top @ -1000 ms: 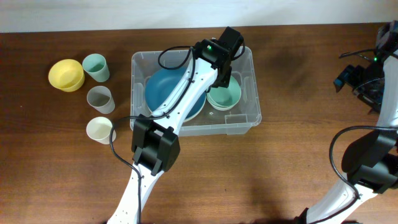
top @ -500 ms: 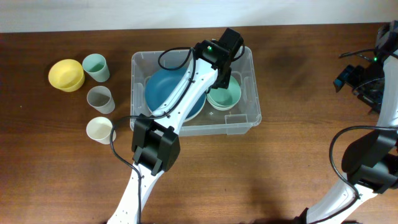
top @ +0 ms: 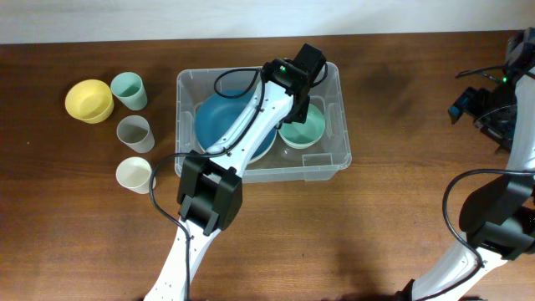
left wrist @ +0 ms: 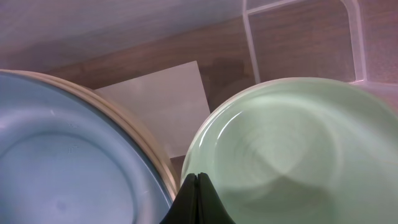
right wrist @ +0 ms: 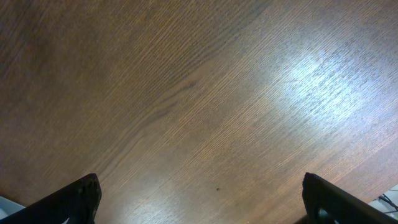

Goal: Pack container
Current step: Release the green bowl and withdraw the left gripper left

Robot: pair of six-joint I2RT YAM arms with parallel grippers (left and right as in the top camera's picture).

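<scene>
We see the large clear rectangular plastic container (top: pixel 334 163) with rounded corners standing on the brown wooden tabletop (top: pixel 401 125), a little left of the middle of the overhead view. Inside it, on the left, lies a wide blue round bowl (top: pixel 219 125), and the left wrist view shows a cream-coloured rim just outside its edge. On the right of the container sits a smaller pale green round bowl (top: pixel 305 132), just beside the blue one. The white rectangular label (left wrist: pixel 155 106) on the container's base shows between and behind the two bowls. The left arm reaches across the container from the near side, and its left gripper (left wrist: pixel 196 180) is closed, its two dark fingers pressed together with the green bowl's rim between them. Its tip is at the left edge of the green bowl, beside the blue bowl's rim; we cannot tell whether it touches the blue one. Left of the container, well apart from it, stand a yellow round bowl (top: pixel 89 99), a pale green cup (top: pixel 128 88), a grey cup (top: pixel 134 132) and a cream cup (top: pixel 135 174), all upright with their mouths up. The right gripper (right wrist: pixel 202 199) is at the far right of the tabletop, its jaws spread wide and holding nothing, with only wood grain below it.
</scene>
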